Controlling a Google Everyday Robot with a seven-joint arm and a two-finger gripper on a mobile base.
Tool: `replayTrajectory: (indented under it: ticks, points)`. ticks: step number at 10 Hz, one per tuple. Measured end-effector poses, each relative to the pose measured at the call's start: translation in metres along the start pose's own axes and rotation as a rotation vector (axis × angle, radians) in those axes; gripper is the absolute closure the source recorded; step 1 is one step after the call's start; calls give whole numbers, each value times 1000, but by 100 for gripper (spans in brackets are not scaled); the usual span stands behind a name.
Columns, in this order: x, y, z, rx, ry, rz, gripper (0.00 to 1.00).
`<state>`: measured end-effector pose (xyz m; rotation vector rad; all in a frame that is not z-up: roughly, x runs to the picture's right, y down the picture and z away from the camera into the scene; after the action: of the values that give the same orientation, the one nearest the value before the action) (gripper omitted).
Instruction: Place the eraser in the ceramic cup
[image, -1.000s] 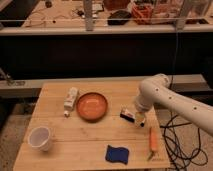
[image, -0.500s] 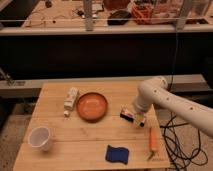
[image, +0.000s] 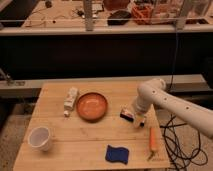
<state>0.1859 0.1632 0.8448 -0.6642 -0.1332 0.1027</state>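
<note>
Nearest to me, by the front edge of the wooden table (image: 80, 131), a blue sponge (image: 117, 154) lies flat. To its right a thin orange stick (image: 152, 138) points away from me. At the near left stands the cup (image: 40, 138), white, upright, mouth open and nothing visible inside.

Further back, right of centre, lies the eraser (image: 126, 114), a small dark bar with a red patch showing. The gripper (image: 135, 120) sits low over it, right at its right end. I cannot tell whether it is parted or clamped on the bar. The eraser is well apart from the cup, with most of the table between them.

Just left of the eraser is an orange-brown bowl (image: 92, 105), and left of that a whitish bottle (image: 70, 99) lying on its side.

The white arm (image: 165, 100) reaches in from the right. Beyond the table a dark bench carries clutter I cannot make out.

I judge the eraser light, stiff and not fragile, with a slightly grippy body. I would take it across its narrow width near the middle, so it does not swing. The cup is the fragile, tippable part, so I would release low over its mouth.
</note>
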Motion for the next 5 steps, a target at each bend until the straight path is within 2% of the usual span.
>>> replayTrajectory:
  ticks: [5]
  points:
    - [-1,-4,15,-15,-9,5,20]
